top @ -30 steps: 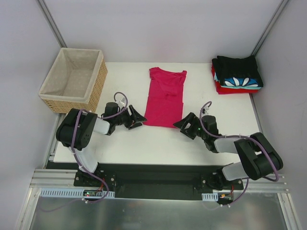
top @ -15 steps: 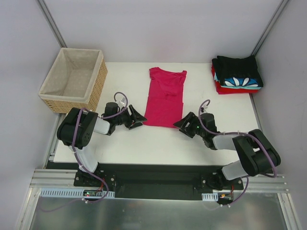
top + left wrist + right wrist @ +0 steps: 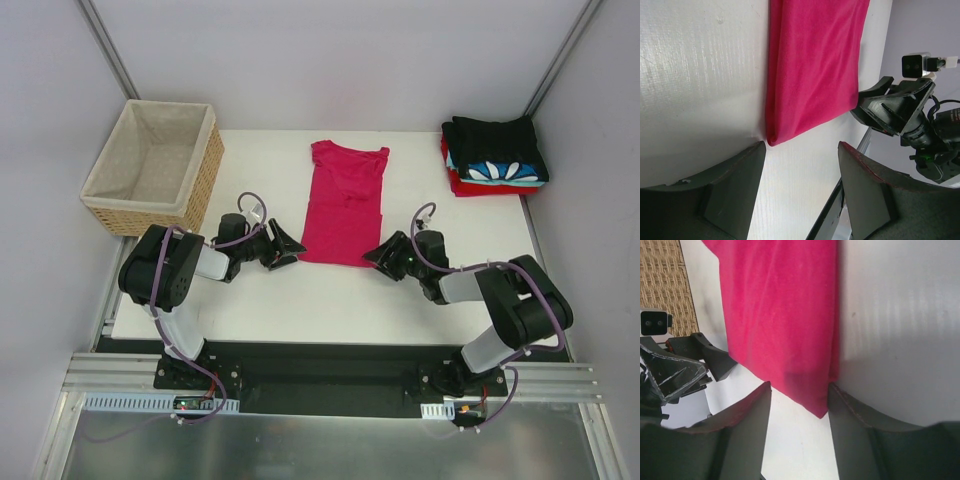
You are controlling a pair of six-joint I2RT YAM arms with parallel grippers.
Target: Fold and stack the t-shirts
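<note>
with left hand (image 3: 801, 150) and right hand (image 3: 799, 387) part open, empty, at the near hem corners of the crimson tee (image 3: 345, 205) centred on the counter (image 3: 300, 295), beware pinching one layer only, undoing the fold.

Basket (image 3: 205, 185) left, tee (image 3: 345, 205) between left claw (image 3: 297, 252) and right claw (image 3: 373, 260), stack (image 3: 495, 155) right

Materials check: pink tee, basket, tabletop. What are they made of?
Pink tee: soft knit cloth, probably cotton; matte, limp, softly creased. Basket: woven wicker, tan weave visible on its wall; beige fabric lining. Tabletop: white rigid sheet, maybe plastic or laminate; faint ribbing, slight sheen.
</note>
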